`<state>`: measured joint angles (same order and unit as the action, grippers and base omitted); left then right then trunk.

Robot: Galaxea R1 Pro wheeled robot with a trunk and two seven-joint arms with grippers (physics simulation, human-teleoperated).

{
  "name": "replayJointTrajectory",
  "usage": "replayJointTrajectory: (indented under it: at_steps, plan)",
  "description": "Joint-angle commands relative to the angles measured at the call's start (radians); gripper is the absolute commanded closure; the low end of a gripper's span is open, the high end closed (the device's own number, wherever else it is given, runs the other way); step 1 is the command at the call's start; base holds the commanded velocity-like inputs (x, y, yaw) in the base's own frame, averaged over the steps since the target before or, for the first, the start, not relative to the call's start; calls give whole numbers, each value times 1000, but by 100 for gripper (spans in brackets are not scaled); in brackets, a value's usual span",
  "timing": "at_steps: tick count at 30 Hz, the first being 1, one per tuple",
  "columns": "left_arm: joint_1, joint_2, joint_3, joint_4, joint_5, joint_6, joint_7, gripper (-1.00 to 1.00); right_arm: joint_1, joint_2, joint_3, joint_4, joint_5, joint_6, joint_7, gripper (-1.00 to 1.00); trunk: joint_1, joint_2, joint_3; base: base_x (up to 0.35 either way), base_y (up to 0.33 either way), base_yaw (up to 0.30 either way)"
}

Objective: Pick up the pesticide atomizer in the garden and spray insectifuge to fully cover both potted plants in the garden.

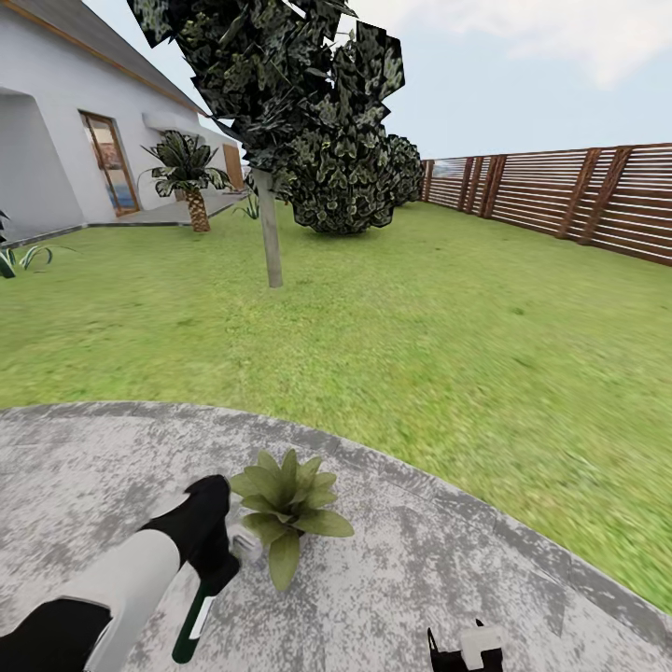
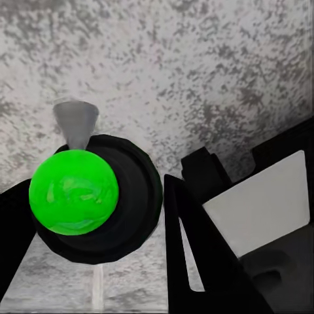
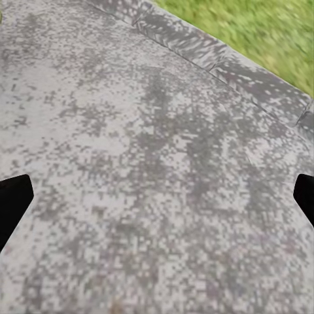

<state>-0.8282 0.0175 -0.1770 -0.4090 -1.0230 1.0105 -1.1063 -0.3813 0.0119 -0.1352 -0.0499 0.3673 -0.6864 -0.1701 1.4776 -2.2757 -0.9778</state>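
On the grey round patio [image 1: 448,551], lower left of the head view:

Item 1, left gripper [image 1: 210,541]. Its fingers are closed on the pesticide atomizer [image 1: 194,618], whose dark body hangs below your grip. The left wrist view has the round black body [image 2: 124,209] sitting between the two black fingers [image 2: 196,255], touching them, with a green ball [image 2: 73,191] on top. You hold it low and level, probably so the spray head faces the leaves.

Item 2, grey cone nozzle [image 2: 76,121]. It juts forward from the black body over bare paving. On the head camera a pale tip [image 1: 245,546] sits just beside the plant, so the outlet appears aimed at its near side.

Item 3, potted plant [image 1: 285,511]. It is a rosette of pointed green leaves, upright on the patio near the lawn edge, just beside your left gripper on its right. Its pot is hidden by the leaves.

Item 4, right gripper [image 1: 465,647]. It sits low at the frame bottom, well apart from the plant. Its fingertips [image 3: 13,203] stand wide apart, holding nothing, over the paving; it looks parked clear of the spray.

Item 5, surroundings. Lawn [image 1: 420,327] and slatted fence [image 1: 579,201].
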Motion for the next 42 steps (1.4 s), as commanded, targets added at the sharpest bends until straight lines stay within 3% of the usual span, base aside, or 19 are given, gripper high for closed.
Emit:
replayJointTrajectory:
  at_steps: [1,12,22,32,42]
  plan:
    - [0,3,-4,7,-6,6,-9,100,-1,0,-7,1,11,-2,-5,-100,0,0,-1,0,0,0]
    - [12,39,-7,45,-12,3,16,100,1,0,-7,1,10,-2,-5,-100,0,0,-1,0,0,0]
    - [-10,24,-5,33,-13,8,17,100,1,0,-7,1,10,-2,-5,-100,0,0,-1,0,0,0]
    - [-29,70,-5,31,-14,5,19,100,1,0,-7,1,11,-2,-5,-100,0,0,-1,0,0,0]
    - [-49,56,-3,7,-54,3,17,100,1,0,-7,1,11,-2,-5,-100,0,0,-1,0,0,0]
